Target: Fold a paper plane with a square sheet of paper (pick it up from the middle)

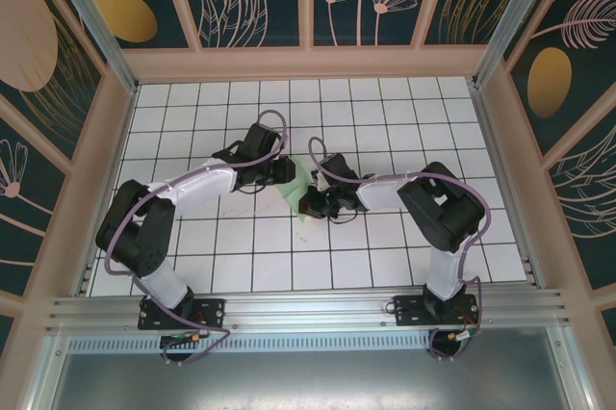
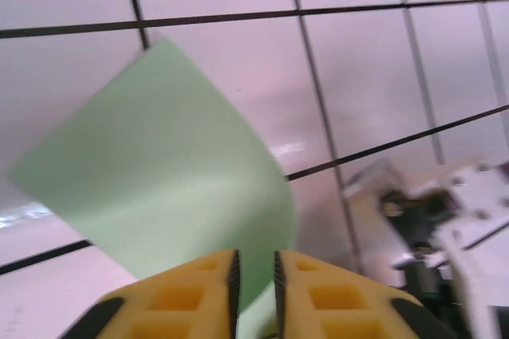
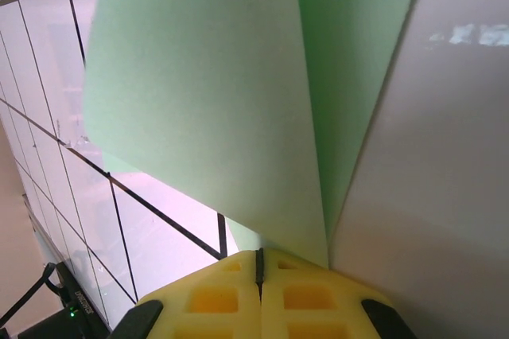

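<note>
From above, the two arms meet at the middle of the white tiled table point(image 1: 385, 121). The square sheet of paper point(image 1: 295, 193) sits between them as a small pale green patch. The left gripper point(image 1: 282, 174) is at its 11 o'clock edge and the right gripper point(image 1: 316, 203) at its 4 o'clock edge. How either hand is set is too small to read from up there.

The left wrist camera gives more detail. The sheet point(image 2: 159, 172) curves up off the tiles, with a free corner at 12 o'clock. Its lower part runs down to 6 o'clock, into the left gripper point(image 2: 254, 283). The yellow fingers point(image 2: 183, 299) stand slightly apart, with green showing through the slit. I cannot tell whether the pads actually touch the paper.

The right wrist camera adds the fold. The sheet point(image 3: 207, 100) rises in two layers that meet along a crease running up toward 12 o'clock. The right gripper point(image 3: 259, 263) at 6 o'clock has its fingers pressed together, beside the sheet's bottom edge.
</note>
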